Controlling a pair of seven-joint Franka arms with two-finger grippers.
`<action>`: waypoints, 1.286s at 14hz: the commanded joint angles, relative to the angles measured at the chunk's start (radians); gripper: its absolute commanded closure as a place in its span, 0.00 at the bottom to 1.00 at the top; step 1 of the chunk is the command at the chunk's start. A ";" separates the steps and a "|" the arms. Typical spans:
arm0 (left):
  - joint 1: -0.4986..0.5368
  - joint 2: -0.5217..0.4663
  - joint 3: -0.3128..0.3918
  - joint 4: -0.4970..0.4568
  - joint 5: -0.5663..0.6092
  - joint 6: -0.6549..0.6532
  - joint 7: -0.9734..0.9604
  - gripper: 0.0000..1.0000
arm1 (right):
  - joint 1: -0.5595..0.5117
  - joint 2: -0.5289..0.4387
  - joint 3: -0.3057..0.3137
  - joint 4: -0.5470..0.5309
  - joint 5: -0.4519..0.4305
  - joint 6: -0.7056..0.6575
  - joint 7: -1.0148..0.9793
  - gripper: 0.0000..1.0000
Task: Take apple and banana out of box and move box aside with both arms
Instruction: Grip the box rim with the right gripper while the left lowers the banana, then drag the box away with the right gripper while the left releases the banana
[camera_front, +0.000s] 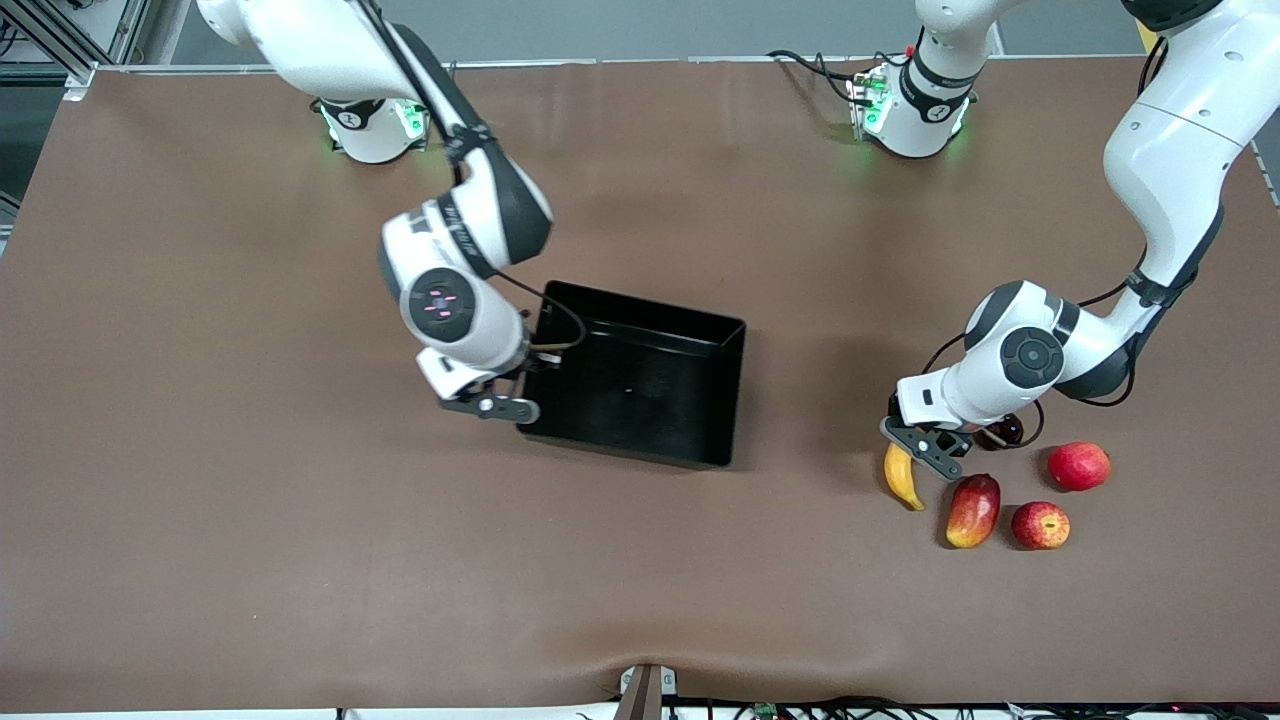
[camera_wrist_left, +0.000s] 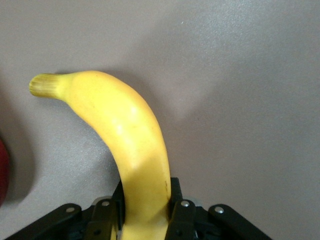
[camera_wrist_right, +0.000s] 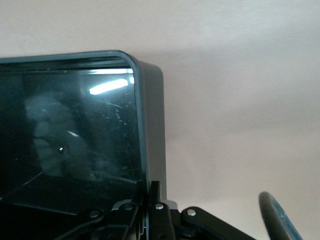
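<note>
Black and glossy, the box (camera_front: 640, 385) is held up above the brown tabletop (camera_front: 250, 520) near its middle, and nothing lies in it. The right gripper (camera_front: 522, 385) is at the box wall toward the right arm's end; in the right wrist view its fingers (camera_wrist_right: 155, 197) are pressed together on the thin rim of that wall, so it has hold of the box.

The banana (camera_front: 902, 477) is out of the box, toward the left arm's end of the tabletop, beside a red-and-yellow mango (camera_front: 973, 511). The left gripper (camera_front: 925, 445) is closed on one end of the banana; in the left wrist view the fingers (camera_wrist_left: 183, 215) stand tight at both sides of it. Whether the banana rests on the tabletop or hangs just above it, I cannot tell. The apple (camera_front: 1040, 525) lies on the tabletop beside the mango, and a larger red fruit (camera_front: 1078, 466) is near it.

I judge that taking out the fruit is almost done. The next move calls for the left fingers to let go of the banana, and for the right arm alone to move the box aside.
</note>
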 joint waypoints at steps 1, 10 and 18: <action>0.013 -0.011 -0.011 -0.004 0.023 0.012 -0.001 0.50 | -0.084 -0.093 0.012 -0.020 0.010 -0.097 -0.081 1.00; 0.034 -0.101 -0.049 0.005 -0.023 -0.010 -0.065 0.00 | -0.422 -0.201 0.009 -0.025 0.001 -0.271 -0.440 1.00; 0.045 -0.238 -0.165 0.189 -0.195 -0.385 -0.133 0.00 | -0.696 -0.190 0.011 -0.121 -0.064 -0.211 -0.782 1.00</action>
